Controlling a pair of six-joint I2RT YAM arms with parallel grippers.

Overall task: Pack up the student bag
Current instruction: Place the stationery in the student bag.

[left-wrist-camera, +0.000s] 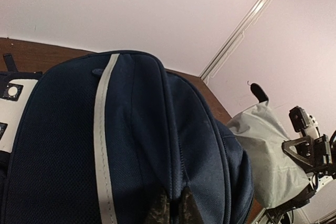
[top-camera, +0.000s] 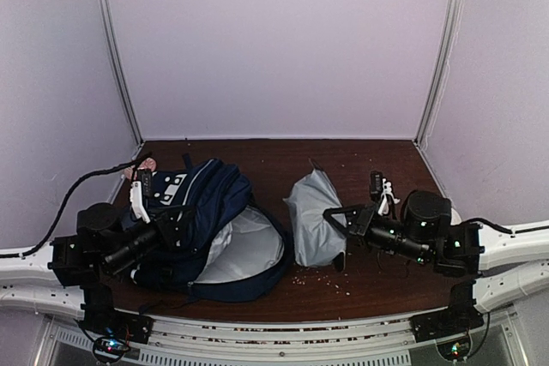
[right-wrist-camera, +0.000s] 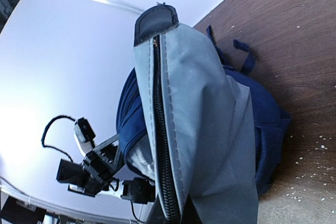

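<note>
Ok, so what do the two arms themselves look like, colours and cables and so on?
Both are mostly black, boxy links on white base segments. The left arm trails a looping black cable and has a white fitting near the left tool. The right arm shows small green lights and a similar white fitting.
</note>
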